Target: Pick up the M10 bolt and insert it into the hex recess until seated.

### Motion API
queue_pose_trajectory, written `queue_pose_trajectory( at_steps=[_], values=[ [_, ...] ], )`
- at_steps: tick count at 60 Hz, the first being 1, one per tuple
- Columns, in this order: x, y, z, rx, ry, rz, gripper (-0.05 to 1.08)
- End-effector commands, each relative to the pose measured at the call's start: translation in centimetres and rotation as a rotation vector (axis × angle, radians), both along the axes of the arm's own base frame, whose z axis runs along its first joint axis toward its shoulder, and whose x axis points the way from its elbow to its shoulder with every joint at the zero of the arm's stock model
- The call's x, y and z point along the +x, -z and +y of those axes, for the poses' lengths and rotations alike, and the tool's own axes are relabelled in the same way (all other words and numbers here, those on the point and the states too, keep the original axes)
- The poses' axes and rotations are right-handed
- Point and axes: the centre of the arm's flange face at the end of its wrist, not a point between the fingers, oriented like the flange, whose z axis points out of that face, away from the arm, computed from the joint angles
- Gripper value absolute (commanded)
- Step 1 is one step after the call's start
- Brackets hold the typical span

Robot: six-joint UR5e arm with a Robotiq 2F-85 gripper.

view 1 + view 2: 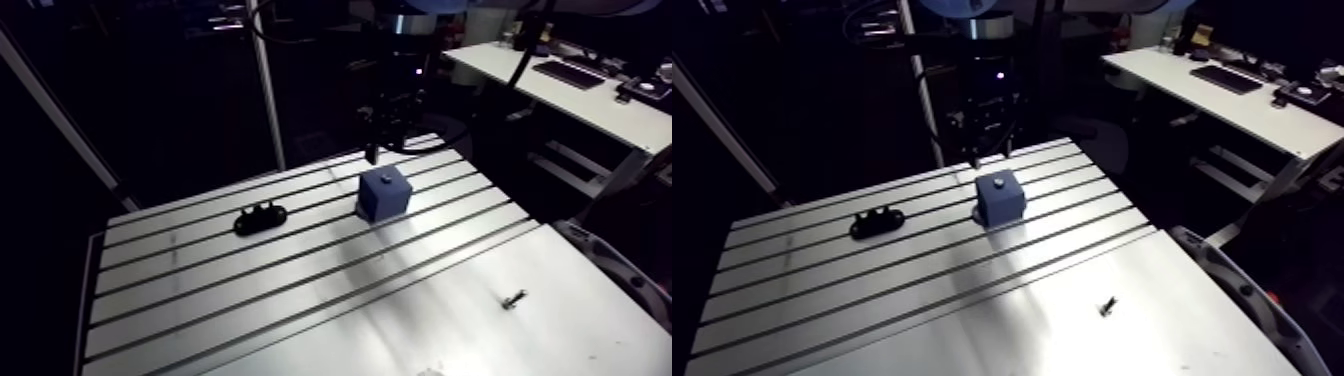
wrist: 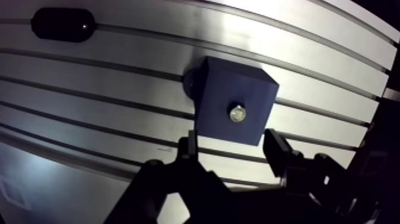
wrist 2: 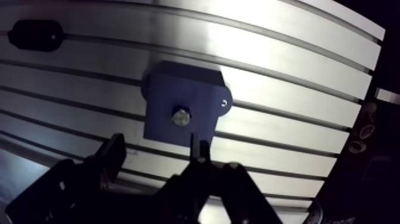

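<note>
**Claw spread and empty, bolt in the block just ahead**

The claw (image 2: 232, 144) is spread wide, and nothing is held between its two fingers (image 2: 277, 150). They are dark, blocky and matte, each narrowing to a squared tip. In the wrist view the tips frame the near edge of the block (image 2: 223, 80), one to each side. In the arm view the claw hangs above the block's far side with a gap between them, so it touches nothing.

The bolt (image 2: 237, 112) is not in the claw. Its head shows in the middle of the block's top face, ahead of the fingertips and about centred between them. The head is small, pale, shiny metal, and its outline looks hexagonal in the wrist view. I cannot tell whether it sits flush.

The block is a matte, deep-blue cube with sharp edges and a flat top. A small rounded tab with a hole sticks out at its base. It stands upright on the table (image 2: 89, 77), which is brushed aluminium with long parallel slots and bright glare around the block.

A black piece (image 2: 62, 25), glossy and oval with rounded ends, lies on the table well apart from the block, beyond it and to one side. In the arm view the near part of the surface is a smooth plate (image 1: 560, 330) without slots. A small metal part (image 1: 514, 298) lies there, far from the claw.
</note>
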Motion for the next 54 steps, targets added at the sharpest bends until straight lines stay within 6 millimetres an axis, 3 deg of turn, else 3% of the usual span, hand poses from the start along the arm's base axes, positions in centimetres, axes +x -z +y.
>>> queue_pose_trajectory(
  at_steps=[1, 19, 26, 54],
  values=[
    [-0.1, 1.1, -0.1, 0.006, 0.081, -0.019, 0.42],
    [0.0, 1.4, 0.4, 0.012, 0.049, 0.0, 0.37],
    [0.4, 1.6, 0.2, 0.018, 0.046, 0.006, 0.48],
    [0.4, 2.4, 0.7, 0.037, 0.055, 0.025, 0.49]
  ],
)
